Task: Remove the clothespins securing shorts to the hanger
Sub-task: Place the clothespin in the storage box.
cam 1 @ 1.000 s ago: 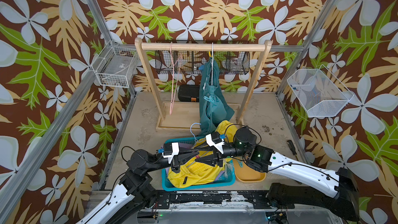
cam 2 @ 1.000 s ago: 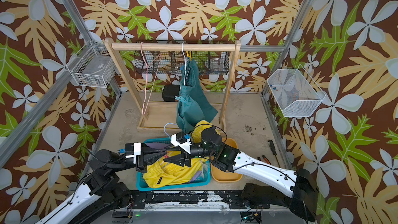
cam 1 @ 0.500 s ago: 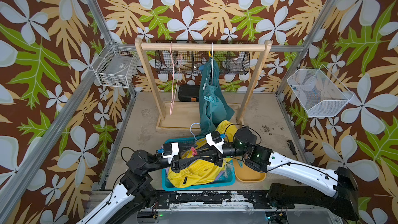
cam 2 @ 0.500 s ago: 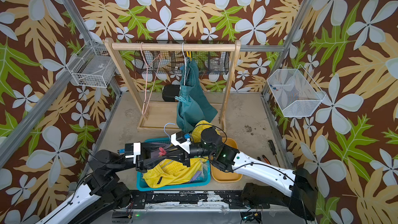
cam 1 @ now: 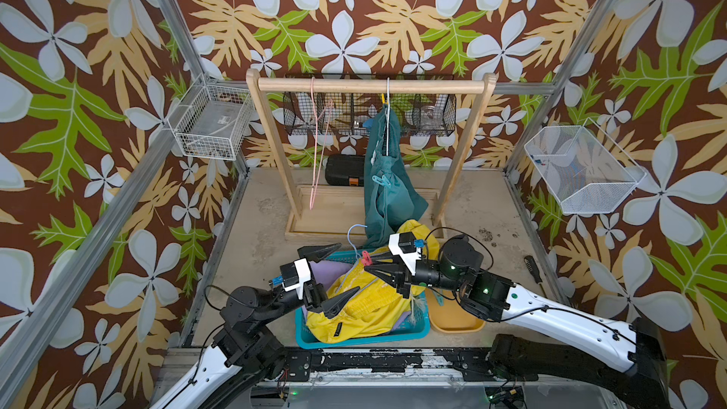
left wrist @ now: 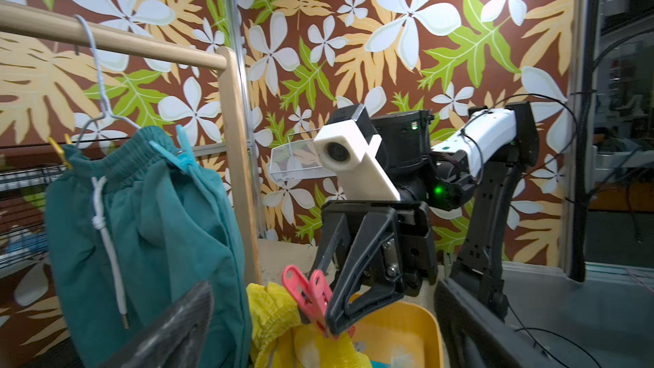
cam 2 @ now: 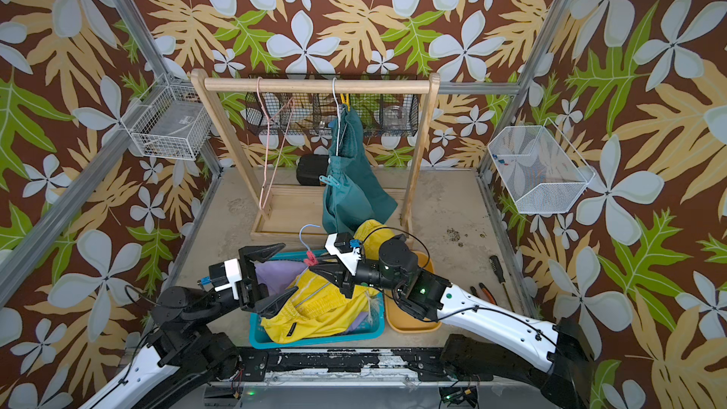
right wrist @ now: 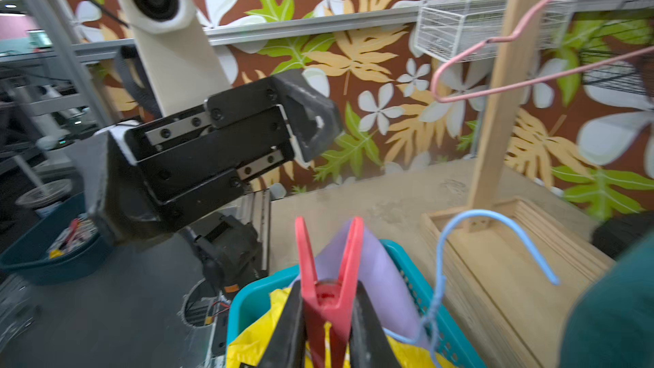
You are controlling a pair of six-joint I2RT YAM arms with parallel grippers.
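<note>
The left arm (cam 1: pixel 208 371) and right arm (cam 1: pixel 570 332) are white shells over black joints, with thin black cables (cam 1: pixel 547 307) running alongside. Each claw, the left gripper (cam 1: pixel 348 267) and the right gripper (cam 1: pixel 368 263), has two black triangular fingers (left wrist: pixel 355 270) on a black rail block studded with small dark screws (right wrist: pixel 216 115). Just behind each claw sits a white camera housing (left wrist: pixel 348 157) with a round black lens and a small blue connector (cam 1: pixel 419 243). Further back from the right claw a green light (left wrist: pixel 439 191) glows on a black joint, and a green dot (cam 1: pixel 514 296) marks the white shell.
</note>
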